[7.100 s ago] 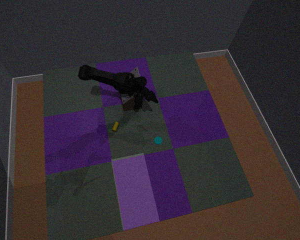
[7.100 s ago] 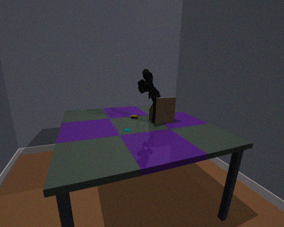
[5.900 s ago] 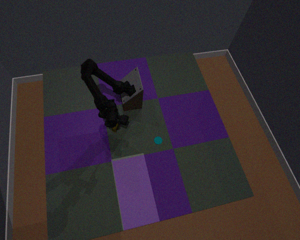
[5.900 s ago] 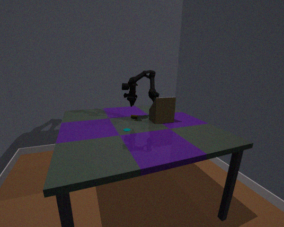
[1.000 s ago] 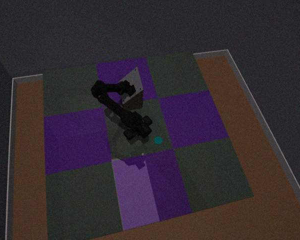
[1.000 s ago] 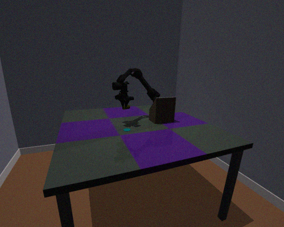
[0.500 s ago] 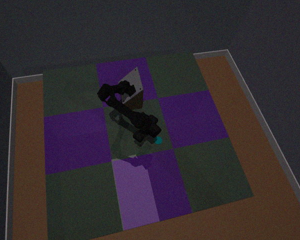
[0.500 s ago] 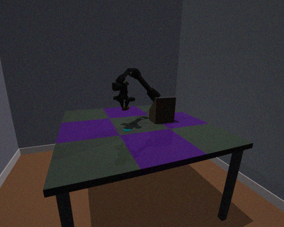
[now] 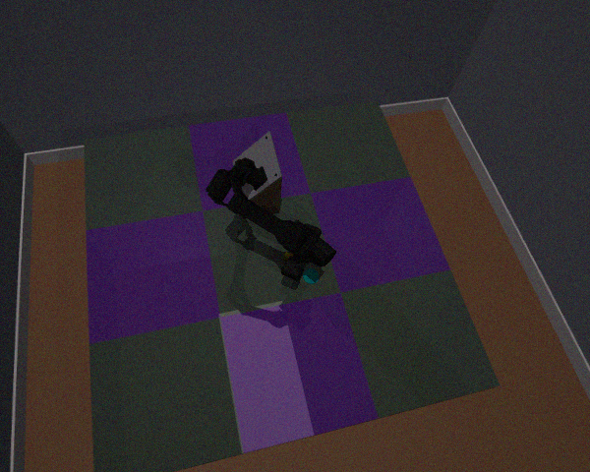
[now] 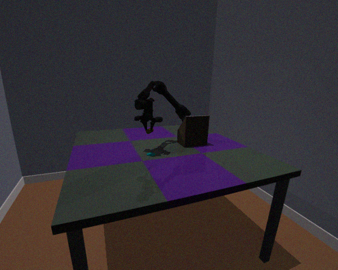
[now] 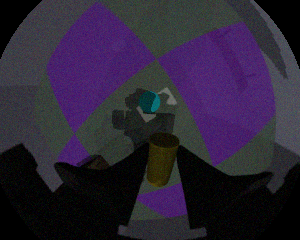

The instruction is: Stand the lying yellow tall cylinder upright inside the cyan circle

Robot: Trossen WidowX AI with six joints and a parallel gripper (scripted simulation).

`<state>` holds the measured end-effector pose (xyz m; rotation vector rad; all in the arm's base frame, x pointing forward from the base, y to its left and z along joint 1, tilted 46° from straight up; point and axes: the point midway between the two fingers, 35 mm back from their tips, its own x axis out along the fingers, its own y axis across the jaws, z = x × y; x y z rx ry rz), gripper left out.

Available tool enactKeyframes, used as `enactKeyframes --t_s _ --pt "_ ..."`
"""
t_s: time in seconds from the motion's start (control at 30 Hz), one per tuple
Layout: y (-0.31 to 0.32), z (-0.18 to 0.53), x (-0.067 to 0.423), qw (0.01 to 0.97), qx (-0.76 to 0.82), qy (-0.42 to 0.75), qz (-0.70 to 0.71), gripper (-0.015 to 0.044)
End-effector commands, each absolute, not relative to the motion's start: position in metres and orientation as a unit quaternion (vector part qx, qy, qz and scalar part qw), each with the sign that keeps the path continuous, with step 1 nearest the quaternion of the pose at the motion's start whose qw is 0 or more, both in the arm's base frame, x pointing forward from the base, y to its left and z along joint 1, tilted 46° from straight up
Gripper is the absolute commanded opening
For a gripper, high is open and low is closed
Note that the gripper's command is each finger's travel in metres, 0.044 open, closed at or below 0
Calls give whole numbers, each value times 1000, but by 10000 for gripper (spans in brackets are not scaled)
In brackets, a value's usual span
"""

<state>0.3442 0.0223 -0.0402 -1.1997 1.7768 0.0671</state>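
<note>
Black parallel-jaw gripper (image 11: 162, 160) partly closed, clamping yellow tall cylinder (image 11: 161, 159) sideways between fingers, high over purple-and-green checkered table (image 10: 111, 185); flat cyan circle (image 11: 149, 102) below, just beyond the cylinder.

- I find a bare, dimly lit test room, not a home or shop.
- Plain grey-blue walls (image 10: 76, 58) meet in a corner, with a pale skirting board (image 10: 6, 203) along the orange-brown floor (image 10: 23, 250).
- The only furniture I see is a dark-legged square table (image 10: 174, 203) topped with green and purple checker panels.
- A black jointed robot arm (image 10: 170, 100) rises from a brown box-shaped pedestal (image 10: 196, 135) on that table.
</note>
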Motion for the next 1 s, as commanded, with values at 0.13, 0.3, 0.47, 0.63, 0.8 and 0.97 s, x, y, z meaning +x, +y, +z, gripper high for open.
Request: enactKeyframes --t_s 0.13,0.3,0.47,0.63,0.8,0.97 --pt "39 -61 347 443 -521 726 70 105" --pt "49 -74 347 421 -540 723 94 105" --pt "56 -83 347 405 -552 720 112 105" --pt "56 -85 346 406 -550 721 117 105" --pt "54 -89 344 414 -537 724 128 105" --pt "52 -93 343 422 -525 726 140 105"
